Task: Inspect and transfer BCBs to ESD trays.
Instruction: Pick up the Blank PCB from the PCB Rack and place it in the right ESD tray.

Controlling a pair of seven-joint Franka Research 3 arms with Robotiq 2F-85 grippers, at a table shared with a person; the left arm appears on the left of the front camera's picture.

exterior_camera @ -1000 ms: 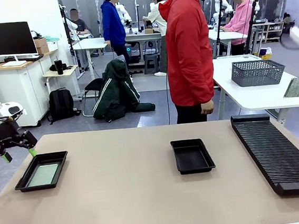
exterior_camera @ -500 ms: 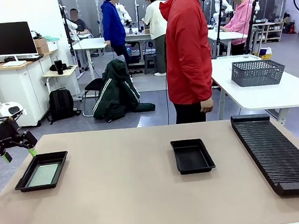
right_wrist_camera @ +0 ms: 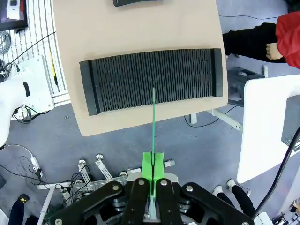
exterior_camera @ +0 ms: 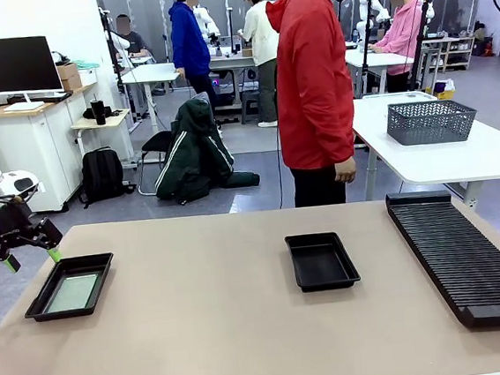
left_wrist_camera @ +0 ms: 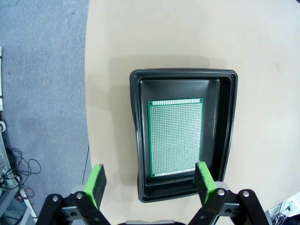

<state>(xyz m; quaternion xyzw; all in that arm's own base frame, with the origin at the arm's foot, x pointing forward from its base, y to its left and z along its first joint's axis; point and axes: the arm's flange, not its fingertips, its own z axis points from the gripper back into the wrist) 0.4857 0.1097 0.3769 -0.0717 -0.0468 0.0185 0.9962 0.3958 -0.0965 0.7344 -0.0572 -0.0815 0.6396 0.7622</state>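
The left jaws stand spread, near the frame's left edge; a BCB lies in the left tray. The right jaws pinch a second BCB, edge-on, just a thin line over the rack.

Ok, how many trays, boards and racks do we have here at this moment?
Trays: 2, the left tray and the centre tray.
Boards: 2, one board lying in the left tray, one board clamped edge-on in the right gripper.
Racks: 1, the rack.
Total: 5.
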